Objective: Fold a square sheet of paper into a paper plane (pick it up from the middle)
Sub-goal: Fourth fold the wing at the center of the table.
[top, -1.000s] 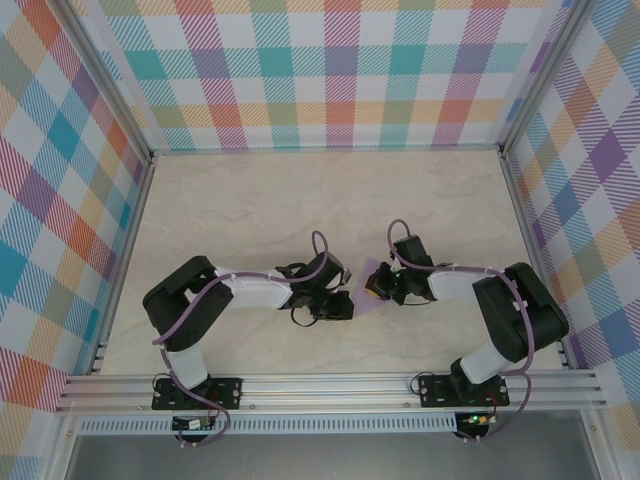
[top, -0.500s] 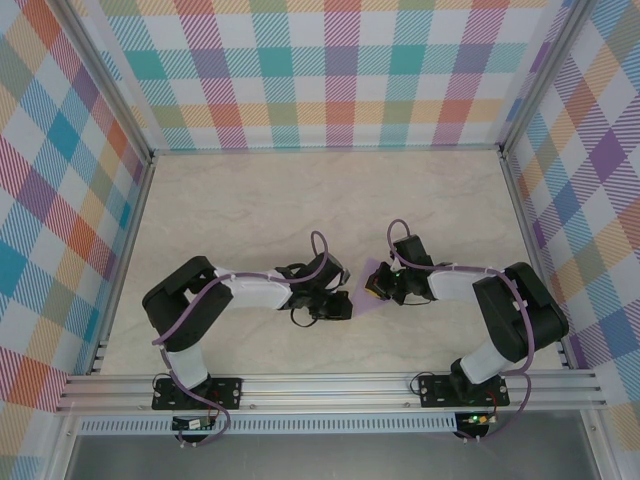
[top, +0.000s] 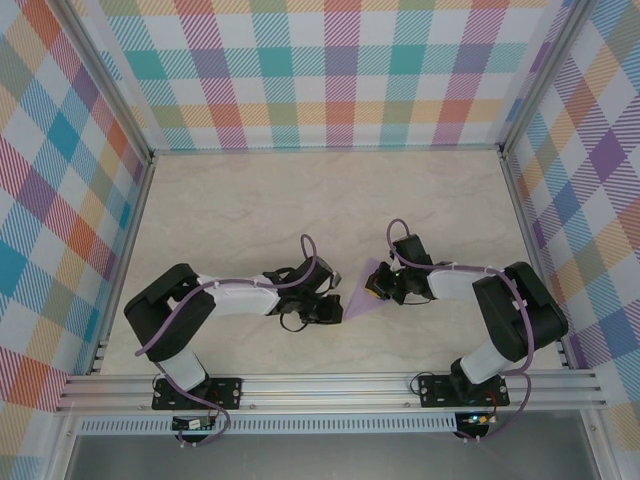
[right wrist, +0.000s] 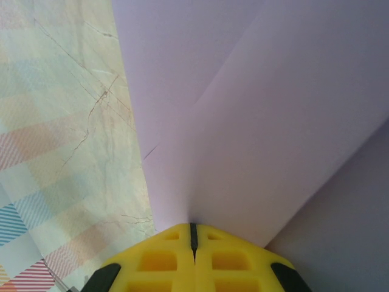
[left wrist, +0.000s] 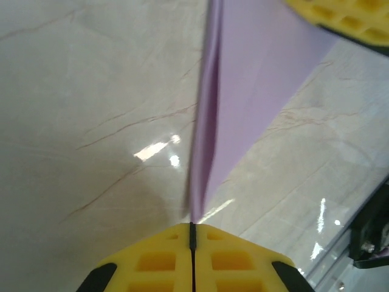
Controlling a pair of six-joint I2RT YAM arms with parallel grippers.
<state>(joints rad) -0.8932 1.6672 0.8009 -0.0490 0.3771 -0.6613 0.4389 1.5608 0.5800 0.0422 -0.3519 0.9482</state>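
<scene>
We log the lavender sheet of paper (top: 357, 298), folded to a tapering wedge, spanning the gap between the two claws, about midway across the table (top: 250, 200) and nearer its near edge than its far one. Left claw (left wrist: 192, 227): fingers pressed fully together, pinching the narrow tip. Right claw (right wrist: 192, 227): likewise clamped tight, gripping the wide end, where the folded layers fan outward from its pads.

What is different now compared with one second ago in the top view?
The left gripper, shut on the folded lavender paper, drew slightly left, its elbow swinging outward. The right gripper, also shut on the paper, stayed in place.
</scene>
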